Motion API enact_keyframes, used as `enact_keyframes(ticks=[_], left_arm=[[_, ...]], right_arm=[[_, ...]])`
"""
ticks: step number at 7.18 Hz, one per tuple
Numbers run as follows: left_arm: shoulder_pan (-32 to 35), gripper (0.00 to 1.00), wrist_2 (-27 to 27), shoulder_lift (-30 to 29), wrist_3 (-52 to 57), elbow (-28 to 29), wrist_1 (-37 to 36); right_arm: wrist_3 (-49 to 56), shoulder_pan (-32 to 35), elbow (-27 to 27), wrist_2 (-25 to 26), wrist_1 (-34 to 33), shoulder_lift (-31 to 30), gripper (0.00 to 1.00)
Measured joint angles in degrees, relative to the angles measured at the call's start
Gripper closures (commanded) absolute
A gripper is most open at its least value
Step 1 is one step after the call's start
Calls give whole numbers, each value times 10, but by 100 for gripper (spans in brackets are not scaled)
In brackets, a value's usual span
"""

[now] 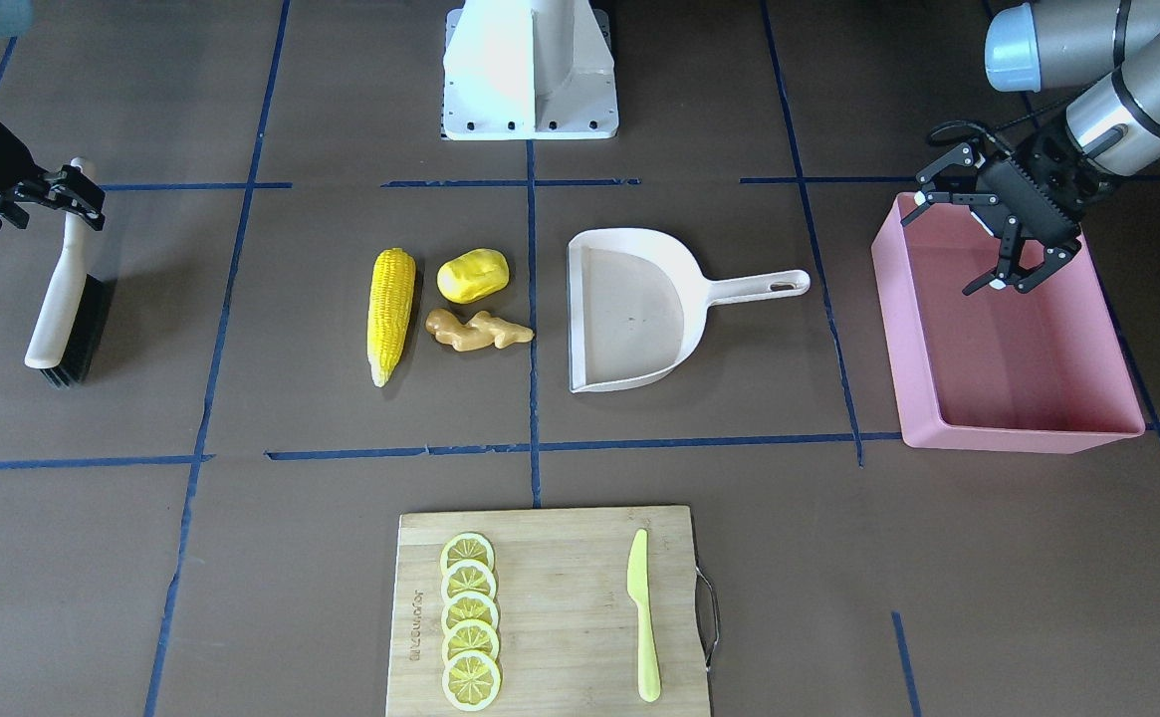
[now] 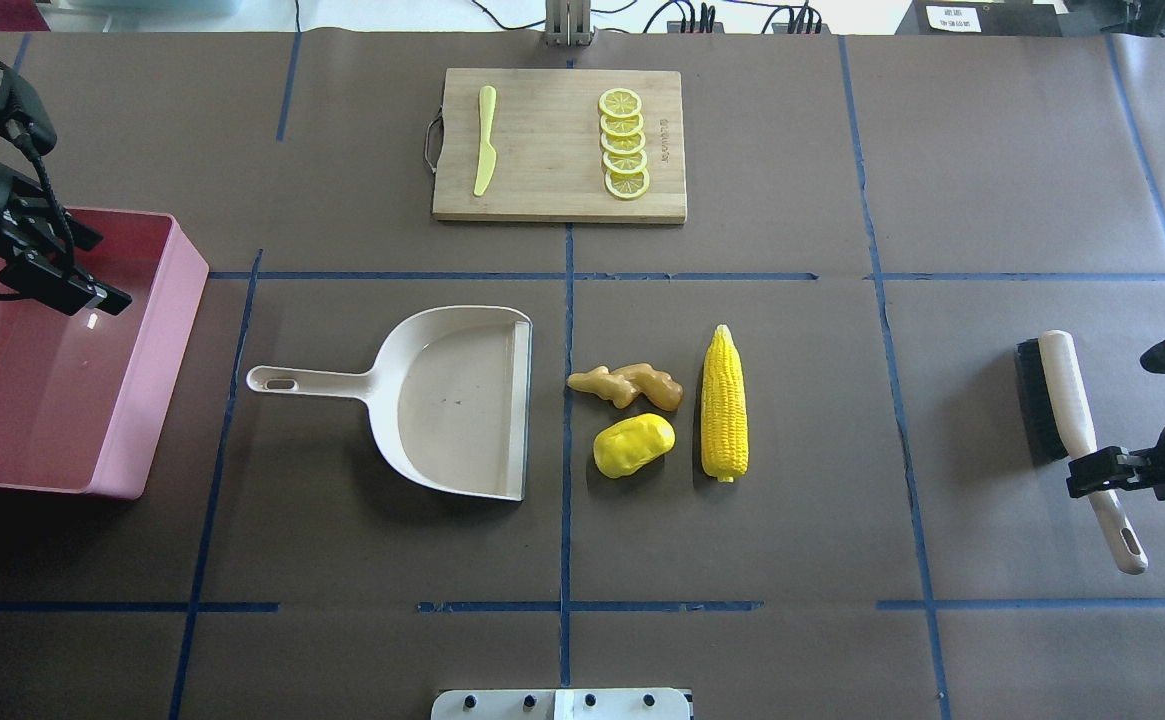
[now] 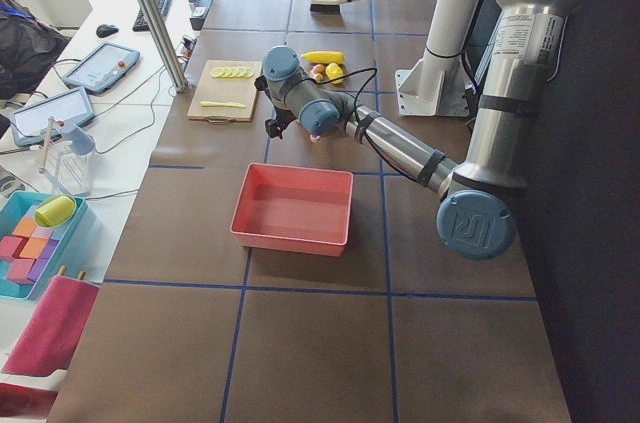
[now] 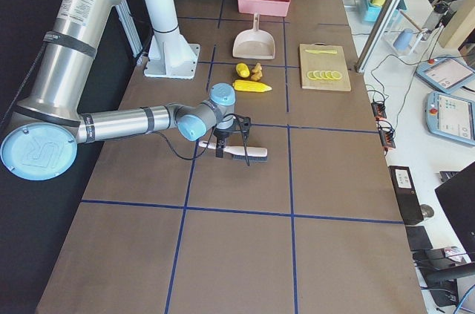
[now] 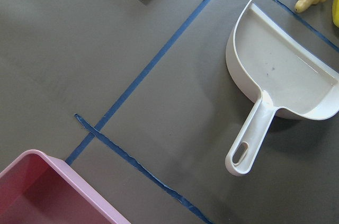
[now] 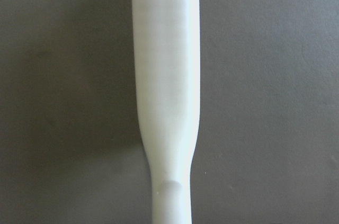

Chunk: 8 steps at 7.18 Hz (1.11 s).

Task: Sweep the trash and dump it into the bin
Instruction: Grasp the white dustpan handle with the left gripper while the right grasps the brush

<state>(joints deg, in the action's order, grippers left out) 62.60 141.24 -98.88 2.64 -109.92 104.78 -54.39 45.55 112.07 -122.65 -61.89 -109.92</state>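
A beige plastic dustpan (image 1: pixel 629 309) with a long handle lies flat on the brown worktop (image 1: pixel 739 558); just off its straight open mouth, on the side away from the handle, lie the three pieces of trash: a long yellow toy corn cob (image 1: pixel 390 314) farthest from the mouth, a rounded yellow potato-like lump (image 1: pixel 473 275) and a knobbly tan-orange ginger root (image 1: pixel 477 331) nearer it, none touching the pan; past the handle's end, apart from it, stands the large rectangular pink plastic tub (image 1: pixel 1023 433); the left pincer (image 1: pixel 956 241) hangs over the tub's corner nearest the robot, and the front-facing view shows its fingers spread wide, whereas the left wrist view gives only a pink corner, the dustpan, a corner of the cutting board, the ginger and a bit of yellow; well beyond the corn from the dustpan lies a white-handled brush with black bristles (image 1: pixel 62 299); the right pincer (image 2: pixel 1102 472) sits down over the thin part of its handle; the overhead view shows black fingers crossing the handle, the right wrist view only the white handle on the worktop, so whether the fingers pinch it I cannot tell; on the operators' side of the dustpan a wooden cutting board (image 1: pixel 560 617) carries a row of yellow lemon slices (image 1: pixel 468 622) and a yellow-green plastic knife (image 1: pixel 642 617).
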Motion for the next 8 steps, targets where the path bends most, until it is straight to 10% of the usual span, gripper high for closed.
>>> enact_keyframes(ticks=[3, 6, 8], left_arm=[[0, 0, 0, 3, 17, 2, 1], [0, 0, -1, 5, 22, 5, 3], [0, 0, -1, 5, 22, 6, 3]], right_arm=[[0, -15, -6, -5, -2, 14, 42], [1, -17, -19, -5, -3, 20, 53], [1, -17, -24, -5, -2, 20, 99]])
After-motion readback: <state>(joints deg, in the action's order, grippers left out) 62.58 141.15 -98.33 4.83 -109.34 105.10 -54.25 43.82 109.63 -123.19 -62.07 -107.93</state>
